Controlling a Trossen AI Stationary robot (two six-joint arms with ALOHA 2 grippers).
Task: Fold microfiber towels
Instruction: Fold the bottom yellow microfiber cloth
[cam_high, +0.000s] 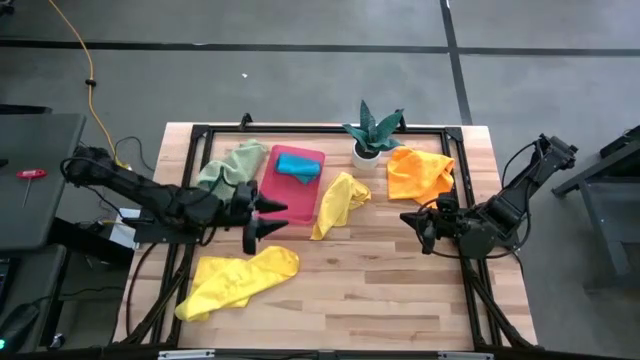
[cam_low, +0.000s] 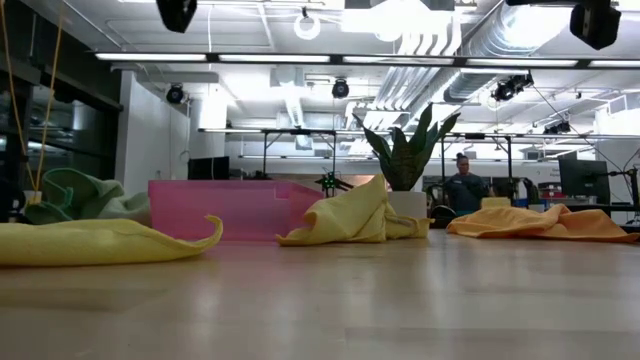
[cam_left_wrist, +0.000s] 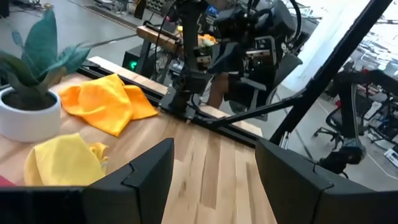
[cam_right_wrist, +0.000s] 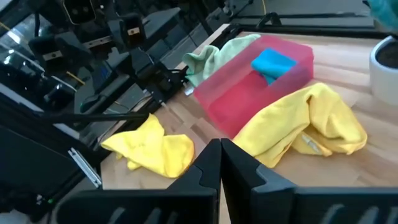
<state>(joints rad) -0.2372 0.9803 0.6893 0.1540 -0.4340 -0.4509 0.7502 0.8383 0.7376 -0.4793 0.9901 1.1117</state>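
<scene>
Five towels, all crumpled, none folded flat except teal one. Teal towel (cam_high: 298, 166) folded small, lying inside pink tray (cam_high: 312, 195). Green towel (cam_high: 232, 165) bunched against tray's left side. Yellow towel (cam_high: 338, 201) crumpled just right of tray on table. Second yellow towel (cam_high: 238, 281) rumpled near front left. Orange towel (cam_high: 418, 172) heaped beside potted plant (cam_high: 371, 134). Left gripper (cam_high: 268, 217) just in front of tray, fingers spread, holding nothing. Right gripper (cam_high: 418, 226) at right side, below orange towel, fingers pressed together, empty.

grey floor (cam_high: 300, 80), white ceiling ducts (cam_low: 440, 45), strip lights (cam_low: 300, 57) overhead.
</scene>
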